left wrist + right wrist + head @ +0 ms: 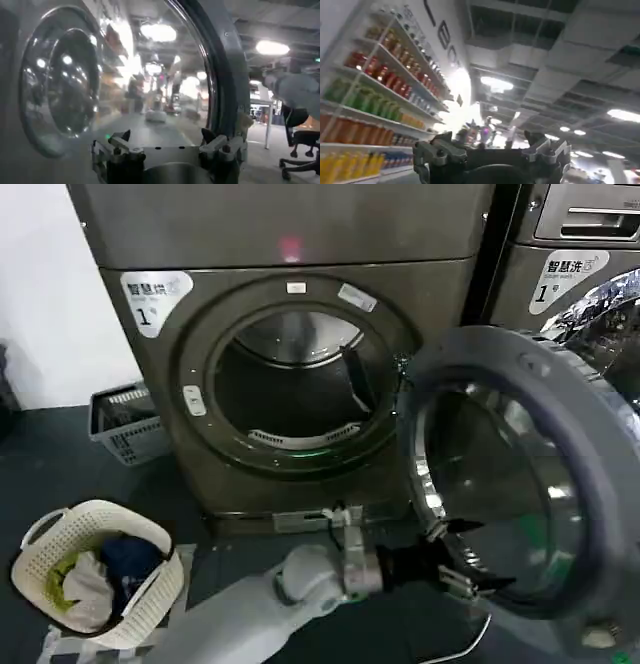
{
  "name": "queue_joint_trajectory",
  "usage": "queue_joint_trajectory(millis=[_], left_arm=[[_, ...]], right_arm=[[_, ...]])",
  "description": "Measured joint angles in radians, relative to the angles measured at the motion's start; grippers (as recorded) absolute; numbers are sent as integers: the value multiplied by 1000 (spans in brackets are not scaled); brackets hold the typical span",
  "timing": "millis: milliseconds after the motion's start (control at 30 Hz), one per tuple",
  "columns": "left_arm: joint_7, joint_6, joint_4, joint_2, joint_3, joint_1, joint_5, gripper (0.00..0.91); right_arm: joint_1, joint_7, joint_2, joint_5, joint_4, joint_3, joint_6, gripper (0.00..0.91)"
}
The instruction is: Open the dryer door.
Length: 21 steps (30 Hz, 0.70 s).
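Dark floor; dryer door [520, 474] swung rightward.

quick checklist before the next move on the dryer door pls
1. dryer door swung clear of the drum opening: ok, it stands wide open on the robot's right.
2. left end effector fingers spread: ok, both fingers stand apart in the left wrist view.
3. Left end effector free of the door: cannot tell, it sits at the lower inner rim by the door glass; contact is unclear.
4. Drum opening unobstructed: ok, nothing hangs across it.
5. laundry basket out of the door's swing: ok, it sits on the floor to the left.
6. right end effector out of the way: ok, it faces store shelves and ceiling, open.
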Motion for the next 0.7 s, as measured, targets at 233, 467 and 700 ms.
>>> queue_joint_trajectory(millis=[233, 467, 700], left_arm=[[-13, 2, 61, -60, 27, -58, -21, 907], [-29, -5, 115, -122, 68, -118, -14, 907], [-66, -36, 185, -196, 105, -167, 10, 907]], right_arm=[[-12, -8, -9, -5, 16, 50, -19, 907], [-25, -6, -17, -12, 19, 112, -34, 907], [-38, -11, -15, -11, 22, 141, -25, 907]])
